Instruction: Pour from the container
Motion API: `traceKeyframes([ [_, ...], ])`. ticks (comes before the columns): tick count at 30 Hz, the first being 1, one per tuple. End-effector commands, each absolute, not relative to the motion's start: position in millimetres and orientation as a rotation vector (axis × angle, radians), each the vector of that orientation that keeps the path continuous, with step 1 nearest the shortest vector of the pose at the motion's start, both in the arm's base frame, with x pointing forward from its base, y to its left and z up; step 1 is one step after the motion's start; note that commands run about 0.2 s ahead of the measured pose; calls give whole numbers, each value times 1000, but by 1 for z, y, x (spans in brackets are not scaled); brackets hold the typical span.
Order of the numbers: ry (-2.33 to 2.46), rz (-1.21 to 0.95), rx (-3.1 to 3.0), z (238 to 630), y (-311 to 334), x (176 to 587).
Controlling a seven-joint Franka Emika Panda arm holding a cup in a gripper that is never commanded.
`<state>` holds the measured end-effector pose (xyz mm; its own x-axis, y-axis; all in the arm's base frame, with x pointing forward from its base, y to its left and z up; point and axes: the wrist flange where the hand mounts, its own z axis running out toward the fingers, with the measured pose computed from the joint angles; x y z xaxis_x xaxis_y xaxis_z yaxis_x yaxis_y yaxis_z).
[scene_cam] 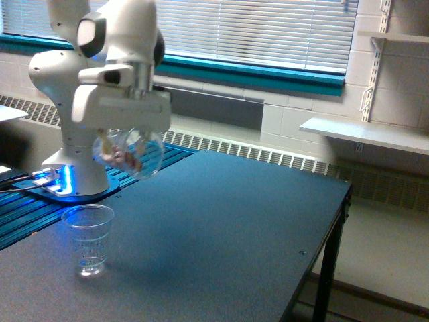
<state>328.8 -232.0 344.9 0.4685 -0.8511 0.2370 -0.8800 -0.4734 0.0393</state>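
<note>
Standing nearest on the dark counter, toward the exterior view's left, one tall clear cup with horizontal ridges, upright, mouth open, nothing visible inside it. Blue light from the arm's base glints on its rim.

Up above it and a touch to the exterior view's right, in the air, hangs the container, the squat rounded clear cup, tilted well over, with small reddish-brown bits showing through its wall. What those bits are is too blurred to tell. Which way its mouth points is hard to read through the glare. It sits clear of the ridged cup, not touching it.

The claw grips the container from above, but the fingers are mostly hidden behind the white hand body and the cup's own curve, so only the hold itself reads plainly.

One white arm, its top cut off by the frame edge, its base glowing blue on a ribbed blue strip at the counter's far left.

Behind, one window with blinds lowered, a radiator grille along the wall, and a white shelf on the exterior view's right, partly cropped.
</note>
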Motion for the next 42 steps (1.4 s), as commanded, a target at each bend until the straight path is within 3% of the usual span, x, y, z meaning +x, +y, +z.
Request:
traceKeyframes([
  [1, -1537, 184, 2545, 324, -235, 296],
  [23, -1610, -25, 2536, 299, -245, 245],
  [42, -1755, -64, 2490, 315, -287, 250],
])
